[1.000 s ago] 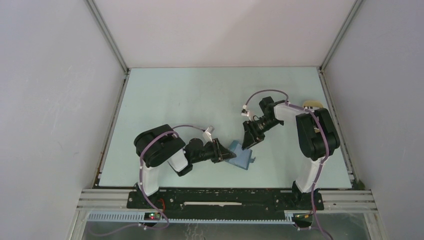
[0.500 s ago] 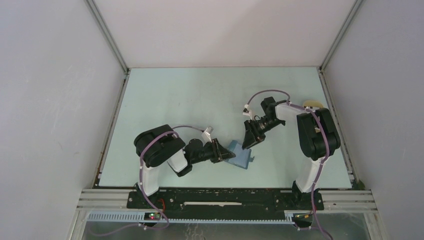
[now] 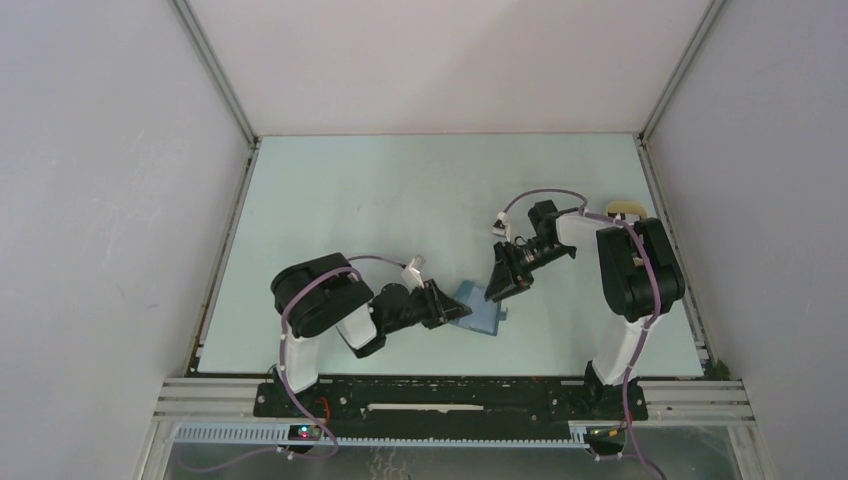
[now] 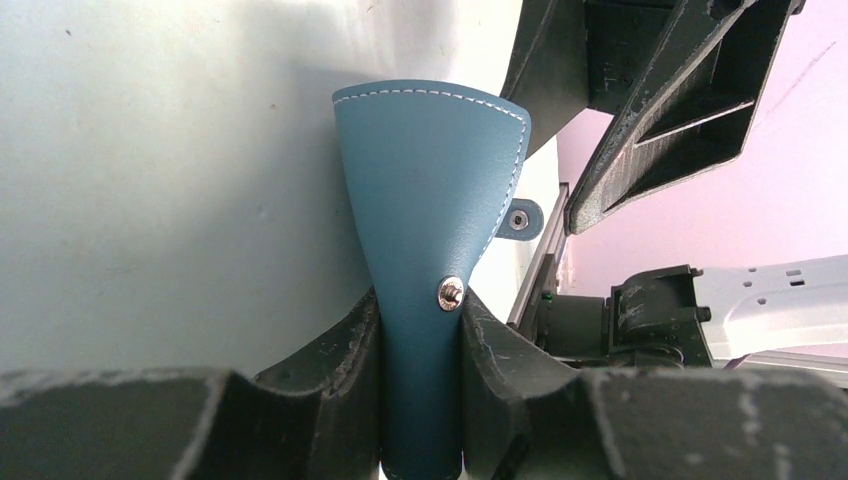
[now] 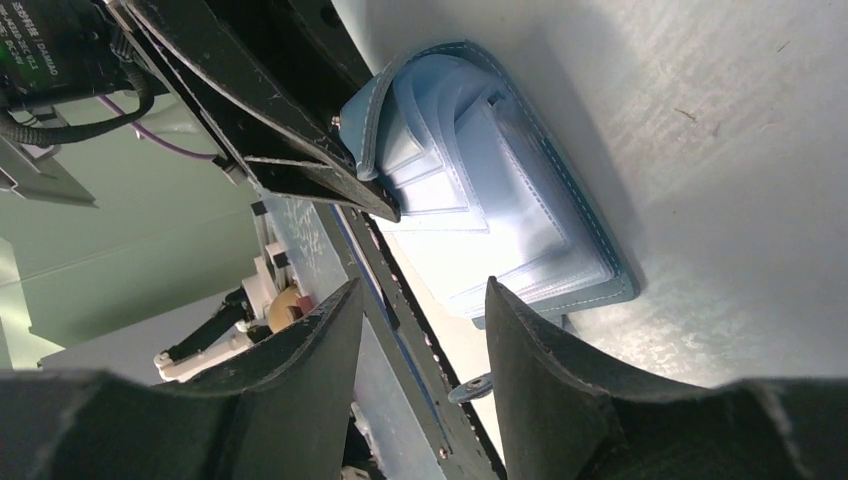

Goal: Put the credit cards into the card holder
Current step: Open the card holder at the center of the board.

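Observation:
The teal-blue card holder (image 3: 482,314) lies open on the table between the arms. My left gripper (image 3: 447,306) is shut on its flap; in the left wrist view the flap (image 4: 430,190) with its snap button (image 4: 451,291) stands pinched between my fingers. My right gripper (image 3: 501,284) is open and empty, just above the holder's far side. In the right wrist view the holder's light blue pockets (image 5: 490,200) gape open beyond my right gripper (image 5: 422,292), with the left gripper's fingers (image 5: 270,130) holding the flap up. I see no credit card outside the pockets.
A beige oval tray (image 3: 623,209) peeks out behind the right arm at the table's right edge. The holder's small strap tab (image 4: 520,218) sticks out to the right. Grey walls enclose the table on three sides.
My right gripper has moved a little up and toward the card holder. The left gripper and the holder have hardly moved.

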{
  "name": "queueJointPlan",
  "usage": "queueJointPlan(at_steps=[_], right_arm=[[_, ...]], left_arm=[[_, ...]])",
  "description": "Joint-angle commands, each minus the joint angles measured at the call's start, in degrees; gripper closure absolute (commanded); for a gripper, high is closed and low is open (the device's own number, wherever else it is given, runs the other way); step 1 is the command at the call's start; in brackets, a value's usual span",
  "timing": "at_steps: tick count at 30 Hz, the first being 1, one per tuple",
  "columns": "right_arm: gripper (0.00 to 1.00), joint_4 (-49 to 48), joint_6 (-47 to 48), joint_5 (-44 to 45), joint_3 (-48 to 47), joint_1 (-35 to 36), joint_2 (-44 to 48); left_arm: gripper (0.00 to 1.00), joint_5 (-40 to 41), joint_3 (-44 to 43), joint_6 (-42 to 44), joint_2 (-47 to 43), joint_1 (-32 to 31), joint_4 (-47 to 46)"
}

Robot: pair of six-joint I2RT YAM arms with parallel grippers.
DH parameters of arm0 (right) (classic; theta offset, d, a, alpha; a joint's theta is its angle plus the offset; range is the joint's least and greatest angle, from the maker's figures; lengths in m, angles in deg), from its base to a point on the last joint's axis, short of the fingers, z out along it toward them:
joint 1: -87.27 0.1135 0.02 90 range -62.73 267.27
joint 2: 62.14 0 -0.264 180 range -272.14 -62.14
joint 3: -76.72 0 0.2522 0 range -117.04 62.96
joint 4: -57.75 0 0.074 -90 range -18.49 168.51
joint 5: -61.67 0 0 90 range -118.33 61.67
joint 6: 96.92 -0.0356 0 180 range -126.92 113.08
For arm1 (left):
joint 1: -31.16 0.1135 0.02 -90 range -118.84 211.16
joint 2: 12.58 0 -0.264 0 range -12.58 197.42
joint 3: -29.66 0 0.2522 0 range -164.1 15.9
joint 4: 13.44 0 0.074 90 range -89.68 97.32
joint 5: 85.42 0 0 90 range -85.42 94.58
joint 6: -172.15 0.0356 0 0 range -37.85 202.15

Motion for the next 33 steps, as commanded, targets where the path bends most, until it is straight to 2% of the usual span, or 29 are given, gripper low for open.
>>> queueJointPlan(at_steps=[1, 22, 33], right_arm=[[0.43, -1.45, -2.86, -0.70, -0.06, -0.47, 0.26], [0.42, -4.74, -10.16, 4.11, 0.69, -0.73, -3.63], [0.42, -5.71, -11.62, 1.18, 0.27, -0.36, -3.84]], left_arm=[[0.68, 2.68, -0.52, -0.86, 0.22, -0.66, -4.26], [0.67, 2.31, -1.39, -0.77, 0.89, -1.23, -4.66], [0.58, 0.99, -1.96, -0.30, 1.01, -1.40, -4.74]])
